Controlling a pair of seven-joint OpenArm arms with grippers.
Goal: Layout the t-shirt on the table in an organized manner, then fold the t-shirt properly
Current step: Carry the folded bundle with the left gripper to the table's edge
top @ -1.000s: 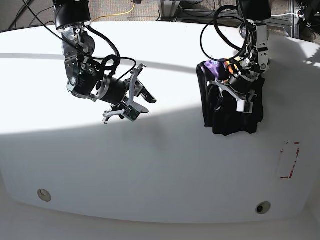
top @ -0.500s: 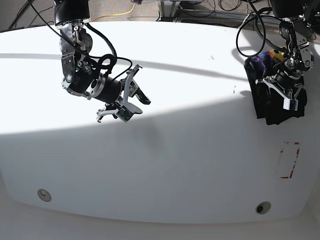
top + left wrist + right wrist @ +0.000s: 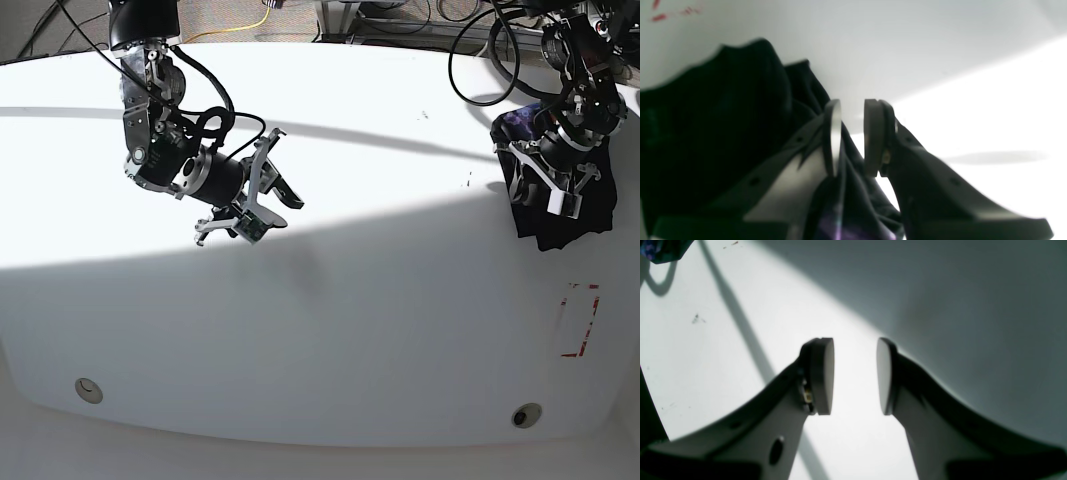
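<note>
left claw (image 3: 556, 193) is open over the bunched black t-shirt (image 3: 572, 218) at the far desk (image 3: 400, 300) edge while right claw (image 3: 262, 207) hangs open, holding nothing.

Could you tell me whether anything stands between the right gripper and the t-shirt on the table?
Nothing visible does. The right gripper hangs open over bare table, and only white tabletop lies between it and the bunched t-shirt, which is at the left gripper near the far edge.
</note>
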